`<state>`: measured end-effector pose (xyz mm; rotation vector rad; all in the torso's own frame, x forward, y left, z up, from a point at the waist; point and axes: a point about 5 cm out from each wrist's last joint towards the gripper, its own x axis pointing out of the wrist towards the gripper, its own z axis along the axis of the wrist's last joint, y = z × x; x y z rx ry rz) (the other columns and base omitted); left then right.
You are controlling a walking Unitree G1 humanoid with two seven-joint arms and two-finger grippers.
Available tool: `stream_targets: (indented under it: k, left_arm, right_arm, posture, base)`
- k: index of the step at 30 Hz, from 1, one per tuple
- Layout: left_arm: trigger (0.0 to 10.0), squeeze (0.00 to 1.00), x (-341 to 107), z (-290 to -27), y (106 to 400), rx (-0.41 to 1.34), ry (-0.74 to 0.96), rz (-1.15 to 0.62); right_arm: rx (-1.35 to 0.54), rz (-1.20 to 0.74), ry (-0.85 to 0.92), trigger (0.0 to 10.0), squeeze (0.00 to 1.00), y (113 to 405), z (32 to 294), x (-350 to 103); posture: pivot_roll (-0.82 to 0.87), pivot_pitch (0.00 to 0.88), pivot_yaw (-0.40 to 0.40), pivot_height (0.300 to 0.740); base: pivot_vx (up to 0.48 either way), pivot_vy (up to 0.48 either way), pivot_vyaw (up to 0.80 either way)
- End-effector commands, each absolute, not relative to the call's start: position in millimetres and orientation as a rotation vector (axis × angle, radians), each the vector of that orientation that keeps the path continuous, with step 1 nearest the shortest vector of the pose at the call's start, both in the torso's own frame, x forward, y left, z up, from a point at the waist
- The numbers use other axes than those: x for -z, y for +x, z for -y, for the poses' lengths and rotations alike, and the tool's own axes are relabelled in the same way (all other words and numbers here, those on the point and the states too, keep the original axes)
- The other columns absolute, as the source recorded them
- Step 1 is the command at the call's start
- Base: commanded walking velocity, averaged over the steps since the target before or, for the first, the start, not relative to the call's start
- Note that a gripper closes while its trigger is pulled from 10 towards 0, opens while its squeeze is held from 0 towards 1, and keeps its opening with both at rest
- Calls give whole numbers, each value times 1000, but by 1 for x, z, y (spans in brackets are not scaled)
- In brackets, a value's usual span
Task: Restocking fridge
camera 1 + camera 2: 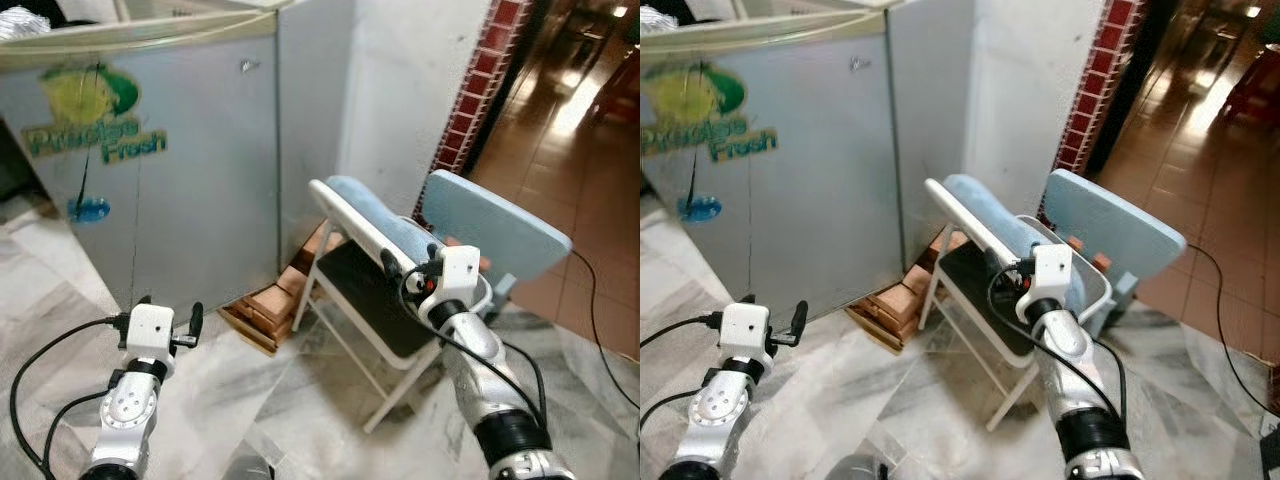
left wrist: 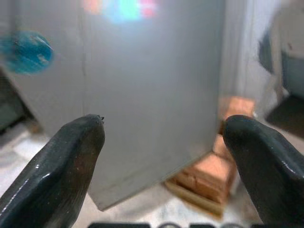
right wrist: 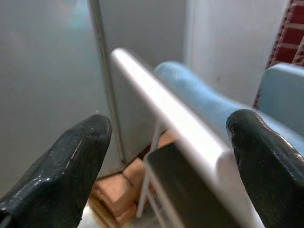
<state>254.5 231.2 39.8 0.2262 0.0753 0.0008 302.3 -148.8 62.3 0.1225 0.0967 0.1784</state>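
While the grey fridge [image 1: 170,160] stands at the left with its door shut and a green "Fresh" logo on its face, the left tool [image 1: 172,318] hovers low in front of it, its fingers spread wide with nothing between them; just right of the fridge's lower corner lies a stack of bricks [image 1: 275,300] on the marble floor [image 1: 300,410]; further right a folding chair [image 1: 375,290] carries a blue cushion; the right tool [image 1: 405,268] hangs over that chair, likewise wide open and holding nothing. Whether goods are yet to go in or are already inside, the shut door does not settle. Any approach to the cushion would go best slowly, clearing the chair's white frame [image 3: 166,114] and the trailing cables.
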Motion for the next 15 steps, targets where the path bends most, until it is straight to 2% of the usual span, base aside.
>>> stream_targets:
  k: [1, 8, 15]
  left_arm:
    - [10000, 0, -46, -220, 257, 33, 209, -60]
    - [10000, 0, -59, -200, 253, 68, 175, -20]
    - [10000, 0, -64, -203, 252, 88, 180, -54]
  right_arm:
    - [-129, -81, 120, 10000, 0, 298, 162, -62]
    - [-28, -88, 115, 10000, 0, 286, 176, -55]
    - [25, -53, 121, 10000, 0, 284, 180, -62]
  posture:
    - [43, 0, -29, 740]
    - [33, 0, -33, 740]
    - [23, 0, -26, 740]
  base:
    - [0, 480, 0]
    - [0, 480, 0]
    - [0, 480, 0]
